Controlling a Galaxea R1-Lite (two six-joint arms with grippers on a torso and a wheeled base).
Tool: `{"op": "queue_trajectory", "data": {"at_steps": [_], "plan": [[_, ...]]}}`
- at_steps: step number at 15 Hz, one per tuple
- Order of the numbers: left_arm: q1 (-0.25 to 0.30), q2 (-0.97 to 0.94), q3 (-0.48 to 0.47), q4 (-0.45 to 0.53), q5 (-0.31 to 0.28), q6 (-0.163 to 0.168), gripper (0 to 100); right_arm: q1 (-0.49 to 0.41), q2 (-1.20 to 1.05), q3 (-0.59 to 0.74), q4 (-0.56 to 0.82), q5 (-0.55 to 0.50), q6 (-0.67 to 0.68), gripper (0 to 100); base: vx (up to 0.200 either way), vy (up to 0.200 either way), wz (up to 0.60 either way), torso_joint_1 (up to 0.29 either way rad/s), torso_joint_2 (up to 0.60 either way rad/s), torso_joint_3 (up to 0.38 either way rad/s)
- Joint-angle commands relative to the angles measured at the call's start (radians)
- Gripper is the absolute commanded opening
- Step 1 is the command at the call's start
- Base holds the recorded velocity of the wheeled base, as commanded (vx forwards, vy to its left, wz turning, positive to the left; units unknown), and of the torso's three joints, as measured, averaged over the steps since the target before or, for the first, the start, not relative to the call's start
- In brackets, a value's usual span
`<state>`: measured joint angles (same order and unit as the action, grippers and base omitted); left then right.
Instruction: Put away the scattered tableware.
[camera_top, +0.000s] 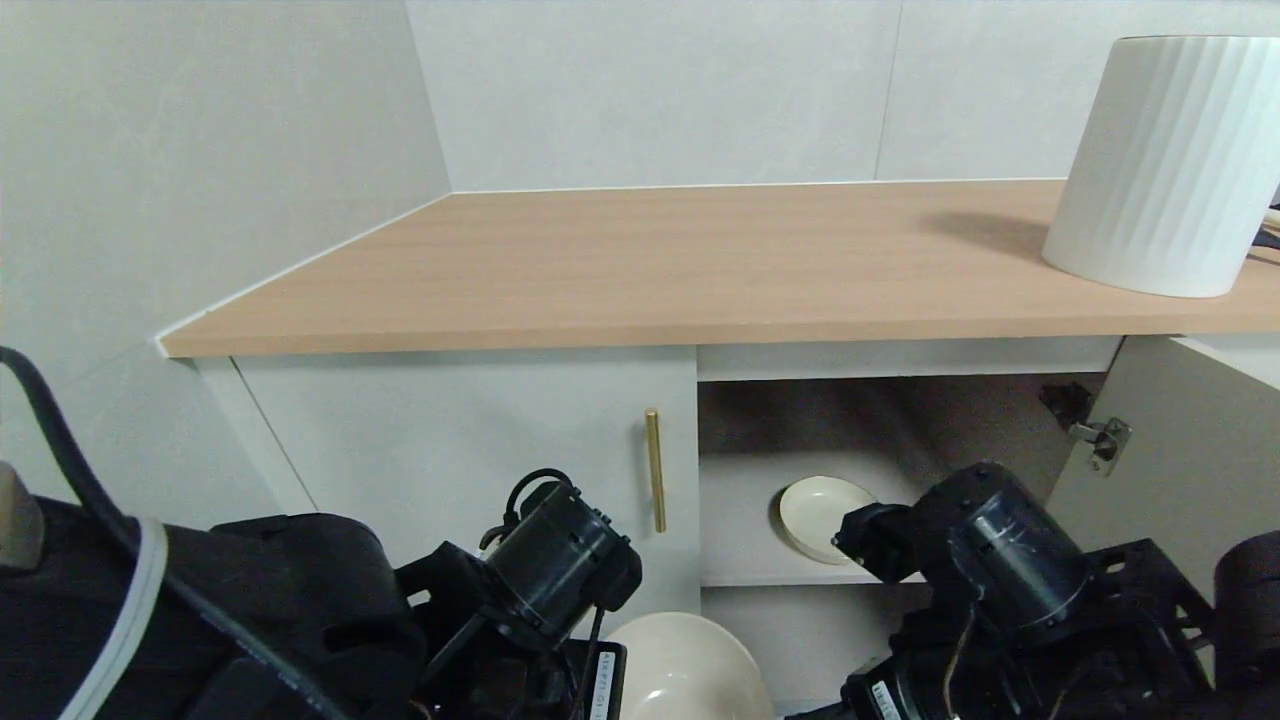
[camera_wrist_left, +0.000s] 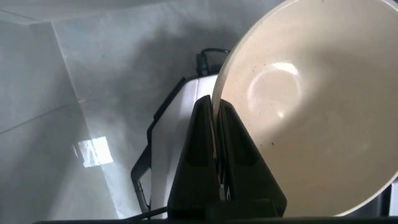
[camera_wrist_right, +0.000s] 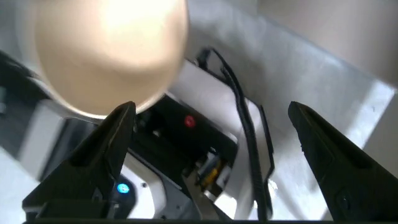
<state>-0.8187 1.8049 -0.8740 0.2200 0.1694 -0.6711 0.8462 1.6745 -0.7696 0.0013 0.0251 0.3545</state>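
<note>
A cream bowl (camera_wrist_left: 311, 106) hangs by its rim in my left gripper (camera_wrist_left: 216, 109), whose fingers are shut on the rim's edge. In the head view this bowl (camera_top: 690, 670) is low, in front of the cabinet and below the open compartment. The right wrist view sees the same bowl's (camera_wrist_right: 106, 50) inside, close beside my right gripper (camera_wrist_right: 211, 118). That gripper is open with nothing between its fingers. A small cream dish (camera_top: 820, 515) lies on the shelf (camera_top: 740, 545) inside the open cabinet, just ahead of my right arm.
The cabinet's right door (camera_top: 1190, 470) stands open. Its left door, with a gold handle (camera_top: 654, 470), is closed. A wooden countertop (camera_top: 650, 260) runs above, with a white ribbed container (camera_top: 1165, 165) at its right end. Walls close off the left and back.
</note>
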Motion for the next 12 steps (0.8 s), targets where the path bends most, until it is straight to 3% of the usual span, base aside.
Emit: {"op": "queue_trajectory", "data": {"at_steps": [1,5,11,12], "plan": [[-0.013,-0.016,0.000,-0.001,0.001,-0.001,0,0.010,0.096,-0.007,-0.015,-0.014,0.006,100,0.000,0.000,0.00,0.000,0.00,0.000],[-0.040,-0.036,0.001,-0.001,0.002,-0.001,0,0.010,0.154,-0.005,-0.124,-0.017,0.038,100,0.000,0.000,0.00,0.000,0.00,0.000],[-0.042,-0.019,0.004,-0.001,0.009,-0.001,0,0.010,0.189,-0.005,-0.184,-0.063,0.064,100,0.000,0.000,0.00,0.000,0.00,0.000],[-0.042,-0.018,0.004,-0.001,0.009,-0.001,0,0.010,0.188,-0.005,-0.184,-0.063,0.064,0,0.000,0.000,0.00,0.000,0.00,0.000]]}}
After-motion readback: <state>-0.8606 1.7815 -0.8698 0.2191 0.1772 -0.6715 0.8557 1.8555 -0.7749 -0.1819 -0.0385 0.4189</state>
